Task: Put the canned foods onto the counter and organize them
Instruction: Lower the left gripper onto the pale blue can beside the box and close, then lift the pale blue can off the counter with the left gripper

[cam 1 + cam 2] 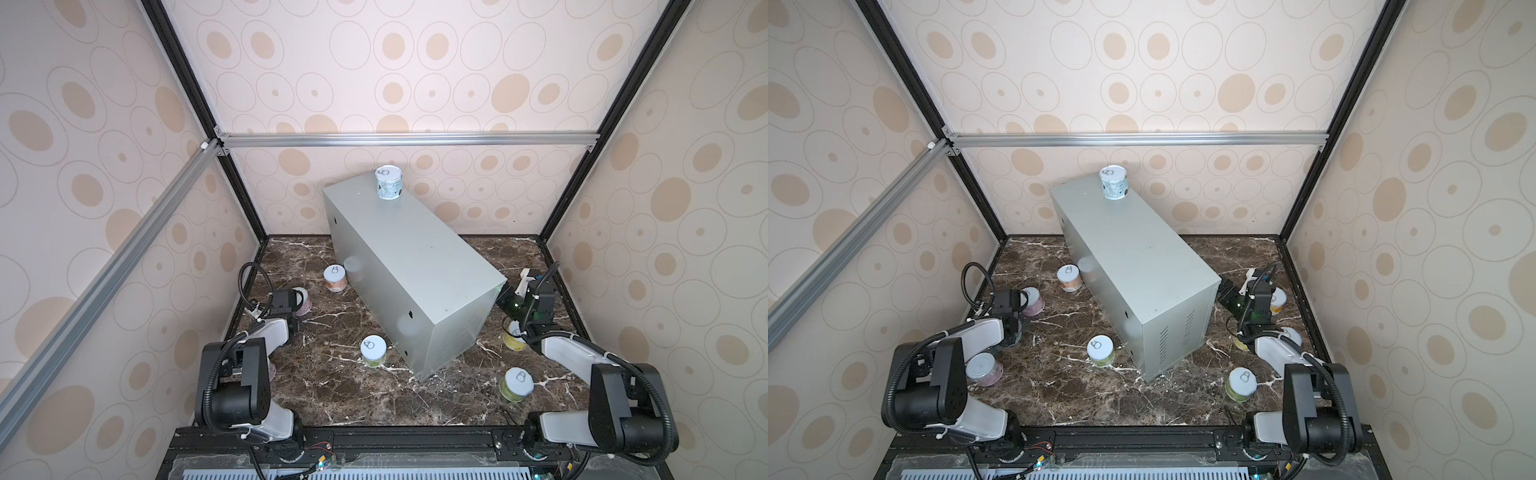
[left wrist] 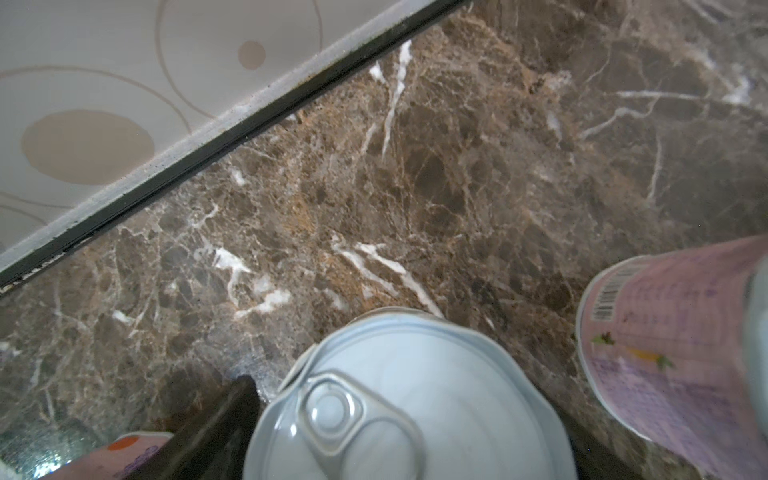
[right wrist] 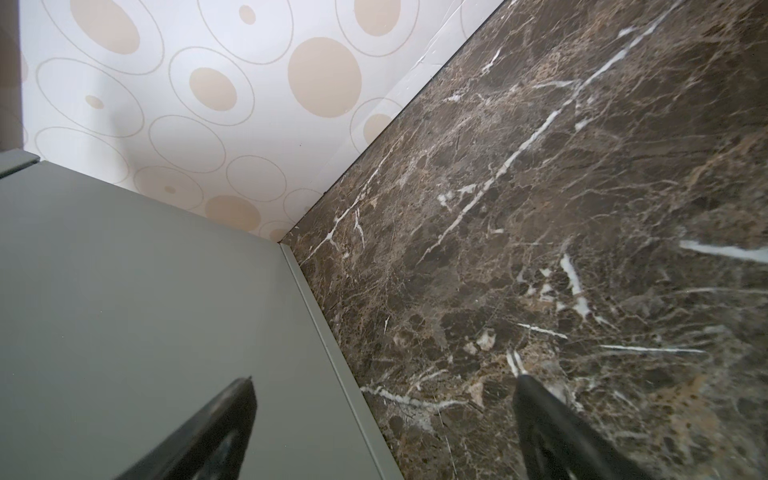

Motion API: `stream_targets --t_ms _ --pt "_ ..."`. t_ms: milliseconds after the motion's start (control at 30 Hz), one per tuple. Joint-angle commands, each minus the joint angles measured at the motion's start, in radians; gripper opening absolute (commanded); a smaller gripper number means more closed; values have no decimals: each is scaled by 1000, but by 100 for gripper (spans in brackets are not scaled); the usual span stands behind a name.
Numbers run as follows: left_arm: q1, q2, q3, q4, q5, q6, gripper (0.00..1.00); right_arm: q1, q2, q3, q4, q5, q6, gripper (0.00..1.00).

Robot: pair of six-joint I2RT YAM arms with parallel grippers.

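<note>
Tin (image 2: 436, 361), pull-tab lid up, label hidden: sits between the fingers (image 2: 232, 419) of the left gripper (image 2: 409, 415). They are open on its two sides, so it is not grasped. Whether it is lifted or resting on the marble (image 2: 457, 166) cannot be told.

Pink tin (image 2: 673, 357): on the marble just beside the tin between the left fingers, barcode showing.

Counter (image 1: 407, 257): grey metal box set askew mid-floor, with a flat top. It carries one item, the teal tin (image 1: 388, 183), upright at the far end.

Orange tin (image 1: 335, 279): on the marble, just beside the counter's left side.

Green tin (image 1: 373, 351): near the counter's front corner.

Second green tin (image 1: 516, 384): front right, well apart from the counter.

Yellow tin (image 1: 513, 337): half hidden under the right arm.

Purple tin (image 1: 982, 365): partly under the left arm.

Right gripper (image 3: 385, 379): jaws spread wide with nothing between them, low beside the counter's right side.

Handling, judged: the tins are stiff and probably moderately heavy if full. Their smooth label walls could slip, and each is nearly as wide as the jaws open. Hold across the body at mid-height on opposite sides, avoiding the rim and pull-tab. The bare metal top looks slick, so set each tin down flat and upright, next to the teal tin.
</note>
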State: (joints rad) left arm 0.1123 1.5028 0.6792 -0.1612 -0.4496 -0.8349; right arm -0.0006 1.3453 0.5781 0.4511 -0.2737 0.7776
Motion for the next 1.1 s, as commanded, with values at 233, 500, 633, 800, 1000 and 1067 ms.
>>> stream_targets --t_ms 233,500,633,800,1000,1067 --pt "-25 50 39 -23 -62 -76 93 -1 -15 -14 32 -9 11 99" --pt "-46 158 82 -66 -53 -127 94 -1 -9 -14 35 -8 12 98" --pt "-46 153 87 -56 -56 -126 93 -2 2 -12 39 -9 12 99" --pt "-46 175 104 -58 -52 -128 90 -2 7 -11 43 -12 13 99" --pt "-50 154 81 -41 -57 -133 81 -3 11 -11 44 -16 14 99" --pt "-50 147 74 -40 -59 -133 80 -1 14 -10 45 -16 15 99"
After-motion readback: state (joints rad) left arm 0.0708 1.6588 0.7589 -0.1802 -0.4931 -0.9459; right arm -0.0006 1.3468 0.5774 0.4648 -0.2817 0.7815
